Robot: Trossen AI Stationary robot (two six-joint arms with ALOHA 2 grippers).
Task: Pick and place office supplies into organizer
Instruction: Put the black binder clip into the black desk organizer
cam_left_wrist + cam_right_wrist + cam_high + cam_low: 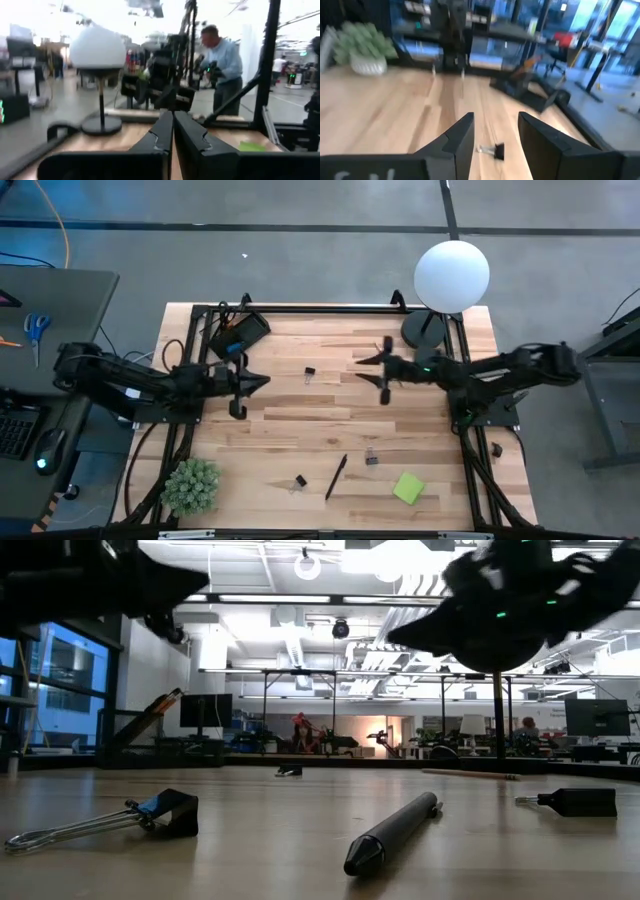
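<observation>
The black organizer (238, 332) sits at the table's far left corner with orange pencils in it. My left gripper (264, 380) (173, 117) hovers shut and empty, pointing toward the table's right. My right gripper (358, 368) (496, 120) hovers open, facing it and pointing left. Between them a black binder clip (310, 372) (493, 150) lies on the table. Nearer the front lie a black pen (336, 476) (395, 830), two more binder clips (300, 481) (371, 457) and a green sticky-note pad (408, 487).
A white globe lamp (451, 275) stands on its round base (424, 329) at the far right corner. A green spiky plant (190, 485) stands at the near left corner. A black frame (320, 308) borders the table. A person (225, 65) stands in the room beyond.
</observation>
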